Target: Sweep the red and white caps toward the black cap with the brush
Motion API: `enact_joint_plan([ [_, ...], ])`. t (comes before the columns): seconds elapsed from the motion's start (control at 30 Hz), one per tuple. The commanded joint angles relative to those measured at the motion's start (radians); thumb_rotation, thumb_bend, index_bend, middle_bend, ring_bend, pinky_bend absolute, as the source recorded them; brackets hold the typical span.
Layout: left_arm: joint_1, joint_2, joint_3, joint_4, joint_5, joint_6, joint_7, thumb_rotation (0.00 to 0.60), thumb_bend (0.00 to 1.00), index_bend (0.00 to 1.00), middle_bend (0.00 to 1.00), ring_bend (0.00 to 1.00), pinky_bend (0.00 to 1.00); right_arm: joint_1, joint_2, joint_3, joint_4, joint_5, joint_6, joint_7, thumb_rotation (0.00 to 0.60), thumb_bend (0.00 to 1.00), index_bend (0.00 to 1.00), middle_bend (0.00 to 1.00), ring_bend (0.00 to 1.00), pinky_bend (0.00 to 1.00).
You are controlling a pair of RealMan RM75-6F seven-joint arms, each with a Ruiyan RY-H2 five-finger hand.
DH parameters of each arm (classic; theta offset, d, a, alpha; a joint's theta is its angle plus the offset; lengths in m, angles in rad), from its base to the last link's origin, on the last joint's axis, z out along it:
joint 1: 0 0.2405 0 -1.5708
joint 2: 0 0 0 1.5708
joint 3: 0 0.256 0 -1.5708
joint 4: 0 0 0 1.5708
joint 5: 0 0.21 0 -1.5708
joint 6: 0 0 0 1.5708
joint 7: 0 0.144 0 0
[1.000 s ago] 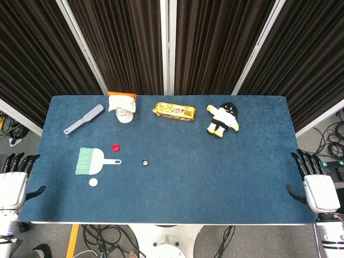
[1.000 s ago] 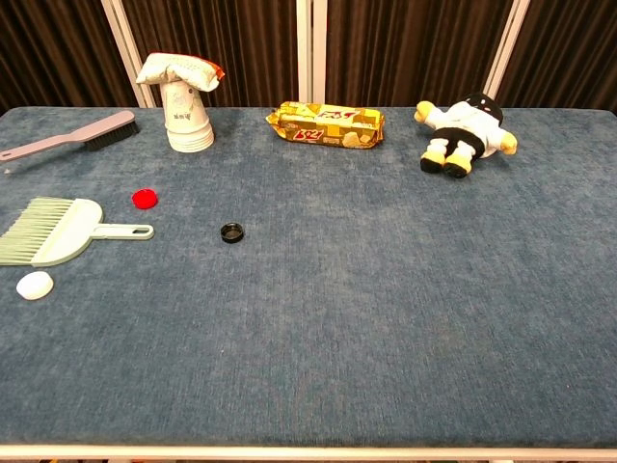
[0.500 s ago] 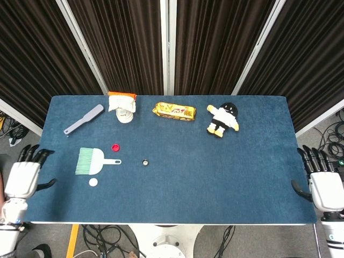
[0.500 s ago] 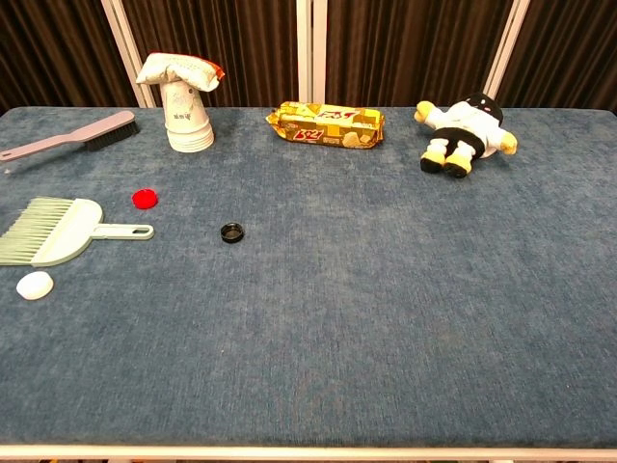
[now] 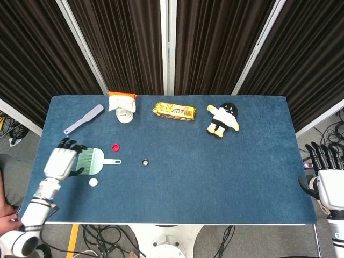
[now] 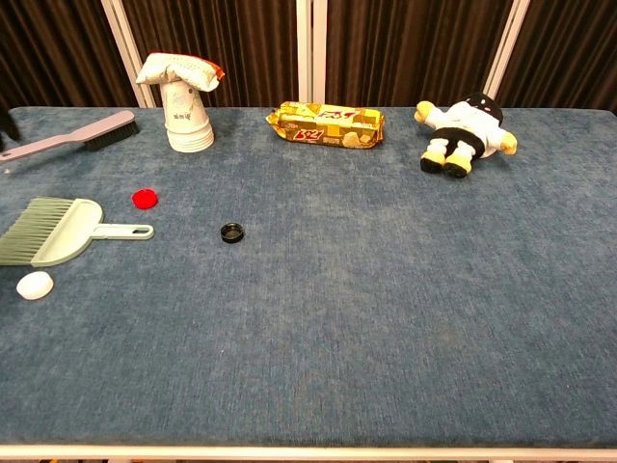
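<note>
A pale green brush [image 5: 94, 161] [image 6: 58, 232] lies flat on the blue table [image 5: 215, 172], handle pointing right. The red cap [image 5: 115, 147] [image 6: 145, 199] sits just above the handle. Below the brush lies the white cap [image 5: 93, 182] [image 6: 35, 285]. The black cap [image 5: 145, 162] [image 6: 231, 231] rests to the right of the handle's tip. My left hand [image 5: 62, 162] hovers over the bristle end of the brush, fingers spread and holding nothing. My right hand [image 5: 329, 181] hangs off the table's right edge, fingers apart and empty. In the chest view only a dark fingertip shows at the left border.
A grey brush [image 5: 84, 119] lies at the back left. Behind the caps stands a white paper cup with a snack bag on top [image 5: 123, 105]. A yellow biscuit packet [image 5: 174, 111] and a plush doll [image 5: 223, 119] lie along the back.
My left hand has swung in from beyond the table's left edge to the brush's bristle end. My right hand has drifted slightly further right and up. The brush and caps have not moved.
</note>
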Motion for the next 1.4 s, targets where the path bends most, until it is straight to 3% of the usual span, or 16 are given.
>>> enact_joint_plan([
  [0.03,-0.057,-0.071,-0.007,0.04,-0.064,-0.071,0.06,0.6,0.2,0.31,0.39,0.21,0.14,-0.002,0.003,0.002,0.003,0.006,0.0,0.007,0.6,0.2,0.0,0.05,0.0,0.0],
  [0.2,-0.103,-0.145,-0.008,0.099,-0.115,-0.112,0.137,0.6,0.2,0.3,0.39,0.21,0.14,-0.006,0.003,0.001,0.011,0.007,0.003,0.022,0.6,0.21,0.0,0.05,0.0,0.0],
  [0.33,-0.135,-0.2,0.002,0.143,-0.152,-0.11,0.28,0.6,0.21,0.31,0.39,0.21,0.14,-0.008,-0.003,0.003,0.026,0.012,0.005,0.032,0.6,0.21,0.0,0.05,0.0,0.0],
  [0.53,-0.171,-0.252,0.015,0.176,-0.195,-0.139,0.356,0.6,0.22,0.31,0.39,0.21,0.14,-0.005,-0.008,0.004,0.035,0.02,-0.005,0.038,0.6,0.21,0.0,0.05,0.0,0.0],
  [0.83,-0.201,-0.311,0.024,0.24,-0.24,-0.151,0.404,0.6,0.23,0.35,0.41,0.23,0.14,-0.01,-0.014,0.007,0.046,0.035,-0.004,0.042,0.6,0.21,0.0,0.05,0.0,0.0],
  [1.4,-0.223,-0.342,0.045,0.309,-0.242,-0.163,0.375,0.6,0.26,0.41,0.46,0.26,0.14,-0.016,-0.024,0.008,0.052,0.047,-0.003,0.043,0.6,0.2,0.0,0.05,0.0,0.0],
])
